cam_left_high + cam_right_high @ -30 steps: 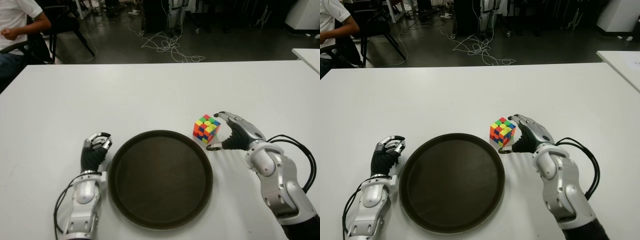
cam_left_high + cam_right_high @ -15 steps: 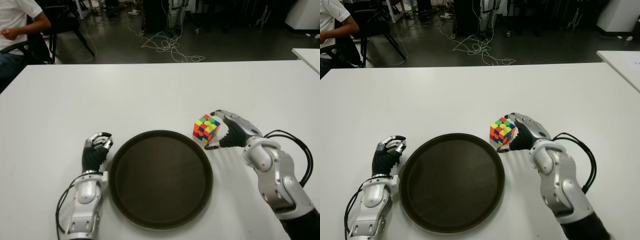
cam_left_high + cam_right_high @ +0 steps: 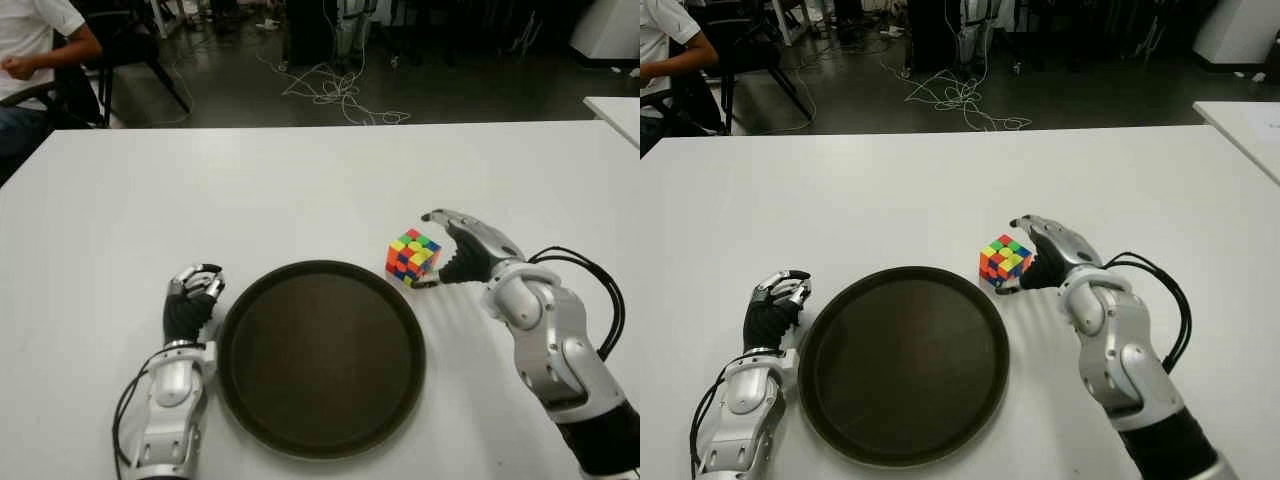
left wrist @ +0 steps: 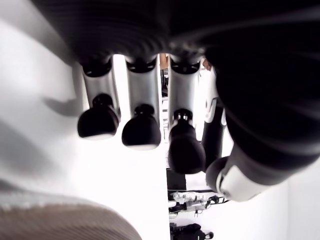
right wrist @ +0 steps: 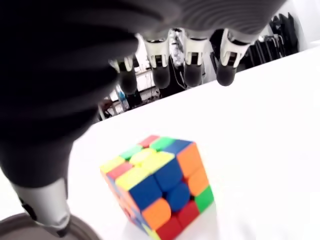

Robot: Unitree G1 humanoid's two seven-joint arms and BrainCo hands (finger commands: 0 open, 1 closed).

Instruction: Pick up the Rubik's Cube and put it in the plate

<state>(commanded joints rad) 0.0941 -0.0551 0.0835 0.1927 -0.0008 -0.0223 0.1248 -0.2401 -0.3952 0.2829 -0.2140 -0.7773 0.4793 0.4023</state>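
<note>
The Rubik's Cube [image 3: 413, 257] sits on the white table [image 3: 300, 190], just off the far right rim of the round dark plate [image 3: 320, 360]. My right hand [image 3: 440, 250] is open around the cube's right side, with its fingers [image 5: 192, 75] arched over the top and the thumb [image 5: 45, 210] low at the near side. In the right wrist view a gap shows between the cube [image 5: 157, 187] and both fingers and thumb. My left hand [image 3: 193, 290] shows beside the plate's left rim, its fingers [image 4: 142, 132] curled on nothing.
A seated person [image 3: 35, 45] and a dark chair [image 3: 130, 50] are beyond the table's far left corner. Loose cables [image 3: 340, 95] lie on the floor behind. Another white table's corner [image 3: 615, 110] shows at the far right.
My right hand has slid forward and closer to the cube, its fingers now over the top. The cube, the plate and the left hand have stayed put.
</note>
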